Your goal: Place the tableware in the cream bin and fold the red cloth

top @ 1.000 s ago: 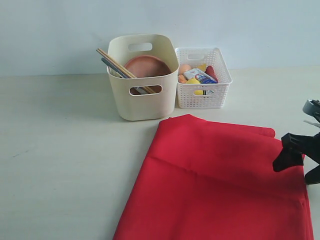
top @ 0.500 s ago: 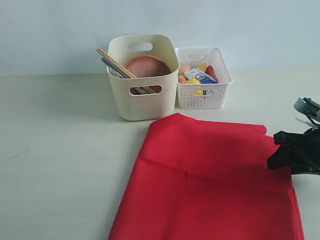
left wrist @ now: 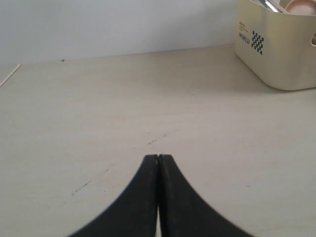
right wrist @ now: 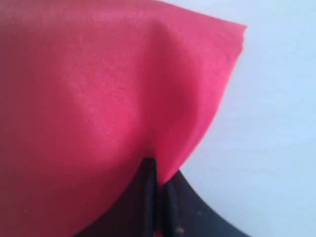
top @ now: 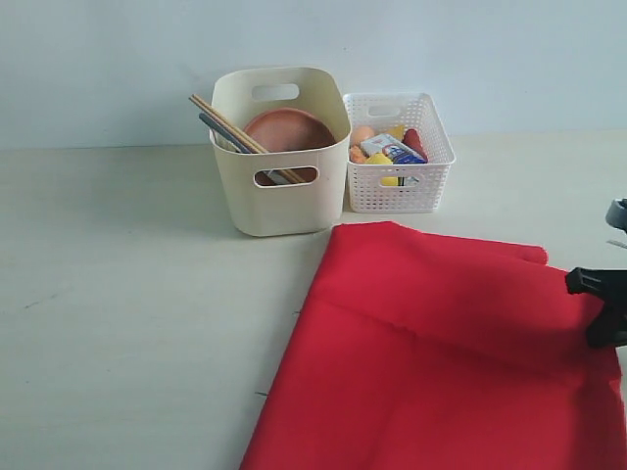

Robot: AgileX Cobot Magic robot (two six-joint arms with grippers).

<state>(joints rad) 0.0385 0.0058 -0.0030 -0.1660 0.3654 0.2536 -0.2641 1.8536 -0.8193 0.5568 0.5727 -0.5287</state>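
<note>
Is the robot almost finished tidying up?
Nearly. Done: the plate and chopsticks sit in the cream bin. In hand: the right gripper pinches an edge of the red cloth. Left: the fold, which looks unfinished.

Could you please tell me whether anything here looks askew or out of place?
The red cloth lies skewed, one long edge running diagonally, a crease across it; the right gripper is shut on its edge. The chopsticks poke out over the cream bin's rim. Nothing looks spilled or damaged.
</note>
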